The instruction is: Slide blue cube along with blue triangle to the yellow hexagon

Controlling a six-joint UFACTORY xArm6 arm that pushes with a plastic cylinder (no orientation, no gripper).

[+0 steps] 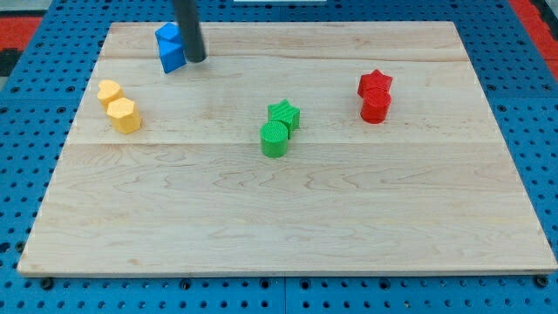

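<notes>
Green cylinder (274, 139) sat well apart from my tip (196, 59), toward the view's bottom right. Touching the tip's left were the blue cube (167, 36) and blue triangle (173, 57); the yellow hexagon (125, 114) lay lower left. No gripper existed to judge.

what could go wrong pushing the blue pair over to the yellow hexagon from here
My tip sits on the view's right of the blue blocks, near the board's top edge, so a push leftward could run them along that edge rather than down to the yellow hexagon. The two blue pieces may also split apart mid-push. The other yellow block lies beside the hexagon and could get knocked.
</notes>
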